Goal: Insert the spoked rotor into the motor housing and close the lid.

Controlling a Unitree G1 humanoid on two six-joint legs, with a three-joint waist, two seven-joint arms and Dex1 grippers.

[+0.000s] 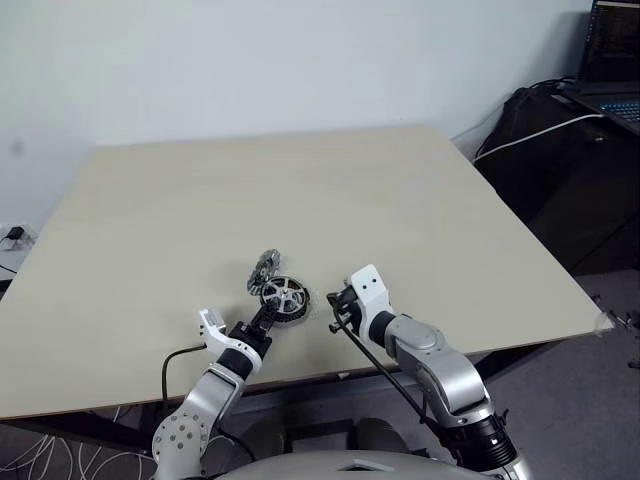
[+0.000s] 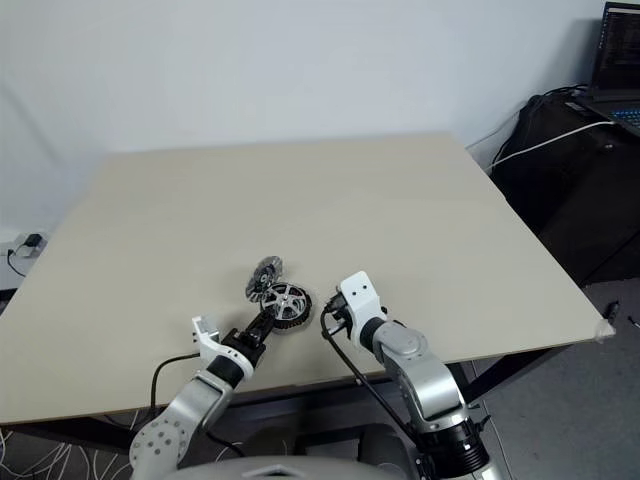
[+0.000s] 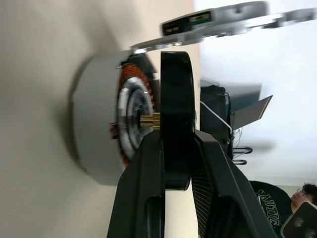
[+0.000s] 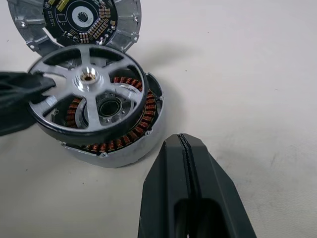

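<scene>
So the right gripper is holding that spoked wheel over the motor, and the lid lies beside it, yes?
Not quite: the left gripper holds the rotor over the motor housing; the right gripper is shut on nothing, as the right wrist view shows. The lid does lie beside it.

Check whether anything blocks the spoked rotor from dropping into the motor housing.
Nothing visible does. The left gripper holds the spoked rotor by its rim, tilted just over the motor housing. The lid lies behind it; the right gripper waits shut beside it.

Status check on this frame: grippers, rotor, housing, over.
Left gripper shut on spoked rotor, held tilted over motor housing, not seated. Right gripper shut, empty, beside housing. Lid lies behind on the table; nothing blocking.
</scene>
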